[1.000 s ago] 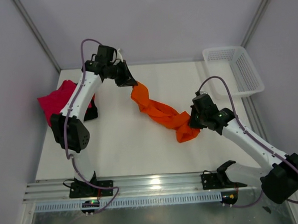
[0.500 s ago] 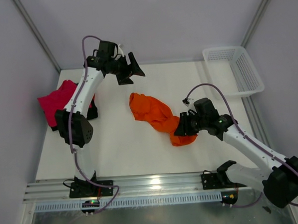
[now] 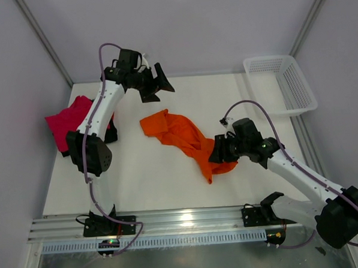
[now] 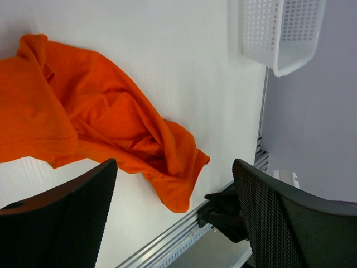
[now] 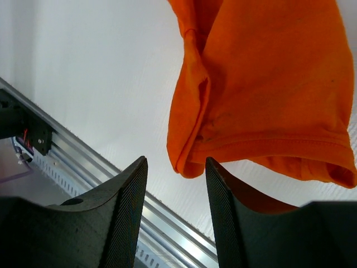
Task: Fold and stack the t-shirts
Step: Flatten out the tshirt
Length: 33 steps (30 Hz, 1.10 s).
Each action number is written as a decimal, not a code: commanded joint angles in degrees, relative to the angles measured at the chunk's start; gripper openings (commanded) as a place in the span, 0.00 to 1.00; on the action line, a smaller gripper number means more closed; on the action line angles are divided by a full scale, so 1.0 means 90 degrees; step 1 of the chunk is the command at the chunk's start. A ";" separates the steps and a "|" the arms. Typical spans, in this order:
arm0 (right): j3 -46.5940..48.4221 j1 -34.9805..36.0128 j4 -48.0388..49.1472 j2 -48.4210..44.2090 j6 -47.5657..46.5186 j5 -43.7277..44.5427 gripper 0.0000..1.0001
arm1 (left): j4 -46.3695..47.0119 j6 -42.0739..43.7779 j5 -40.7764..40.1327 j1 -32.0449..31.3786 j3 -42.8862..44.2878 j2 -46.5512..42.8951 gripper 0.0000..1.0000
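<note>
Orange t-shirt (image 3: 179, 134) runs diagonally from right gripper (image 3: 216, 155), seemingly unclenched at its near end, toward the wide-spread left gripper (image 3: 158, 90)

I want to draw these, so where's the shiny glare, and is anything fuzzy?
Top external view: a white glare patch sits on the metal rail at the near edge. Left wrist view: the orange shirt is sharp, while the left gripper's fingers look dark and a little softer. Right wrist view: much the same, with the right gripper's fingers slightly soft and the cloth crisp.
</note>
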 commanded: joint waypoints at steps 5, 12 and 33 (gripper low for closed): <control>0.0287 0.0025 -0.0645 0.0772 0.1380 0.1381 0.50 | -0.0081 0.0055 0.0118 0.0040 0.0135 0.0017 0.87; -0.0767 0.0025 0.1053 0.0745 0.3285 0.0072 0.50 | -0.0120 0.0143 0.0070 0.0040 0.0008 -0.0012 0.87; -0.0807 0.0025 0.0626 0.0305 0.4175 0.1350 0.50 | -0.0032 0.0250 0.0304 0.0040 -0.0344 0.0017 0.87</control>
